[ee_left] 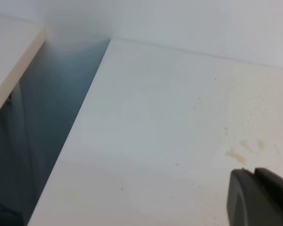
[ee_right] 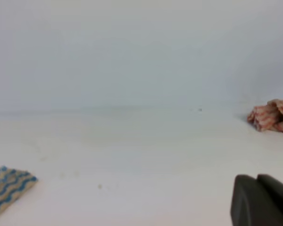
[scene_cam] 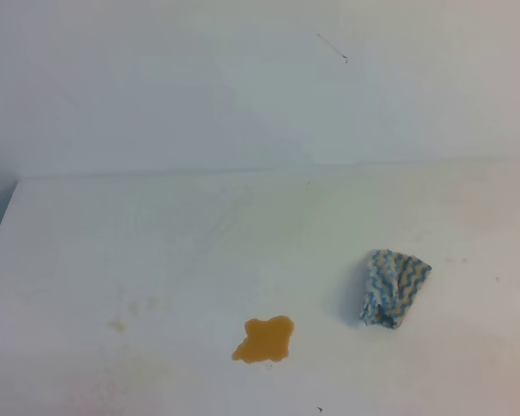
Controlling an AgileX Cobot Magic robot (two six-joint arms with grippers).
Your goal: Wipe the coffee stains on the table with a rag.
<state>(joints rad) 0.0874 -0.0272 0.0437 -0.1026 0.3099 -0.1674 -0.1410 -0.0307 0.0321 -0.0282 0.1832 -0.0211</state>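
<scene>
Your coffee stains [scene_cam: 264, 339] are sitting as an orange-brown blotch on the table [scene_cam: 156, 251], near the front edge. The rag [scene_cam: 393, 287], blue-and-white, is lying crumpled to their right, apart from them. Your left gripper [ee_left: 262, 197] and right gripper [ee_right: 262, 200] are each showing only a dark corner; you cannot tell their jaw state. A reddish cloth [ee_right: 272, 115] is lying at the far right.
</scene>
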